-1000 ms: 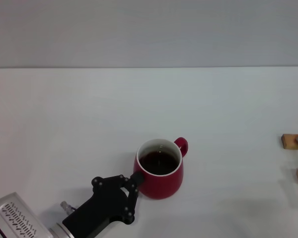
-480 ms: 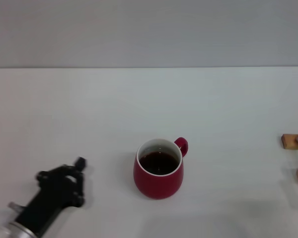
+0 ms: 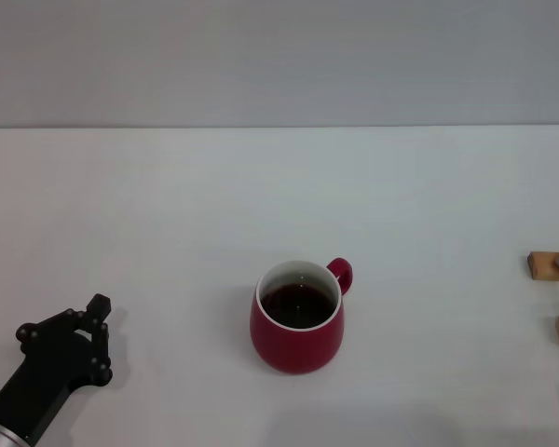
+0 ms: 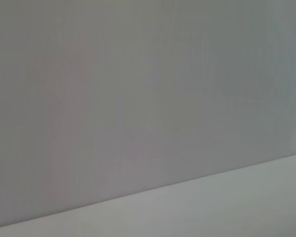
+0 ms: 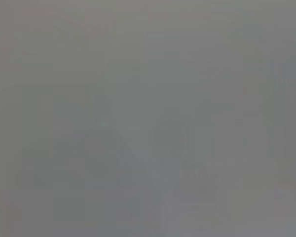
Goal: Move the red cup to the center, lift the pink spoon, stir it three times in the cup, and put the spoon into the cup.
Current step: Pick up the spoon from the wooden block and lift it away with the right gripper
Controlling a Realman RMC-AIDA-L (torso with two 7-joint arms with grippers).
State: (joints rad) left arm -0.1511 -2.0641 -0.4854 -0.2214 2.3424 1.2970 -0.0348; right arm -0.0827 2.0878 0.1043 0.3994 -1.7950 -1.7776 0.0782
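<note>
A squat, rounded glossy red ceramic cup (image 3: 298, 318) with a white rim and white inside stands upright on the plain white worktop (image 3: 168, 214), a little below the middle of the head view. Its small loop handle points toward the far right, and dark liquid fills much of it. Nothing touches the cup.

The black left end effector (image 3: 95, 328) sits at the lower left corner of the head view, well apart from the cup and low over the worktop, its tips turned toward the far side. It holds nothing; its fingers are pressed together.

At the right edge of the head view lie two small tan wooden blocks (image 3: 552, 265), one nearer the far side and the other closer to the robot. A thin grey piece rests on the farther block at the very edge; it may be part of the pink spoon, but too little shows to be sure.

The left wrist view shows only a grey wall above a strip of white worktop. The right wrist view is a featureless grey blur, and the right end effector does not appear in any view
</note>
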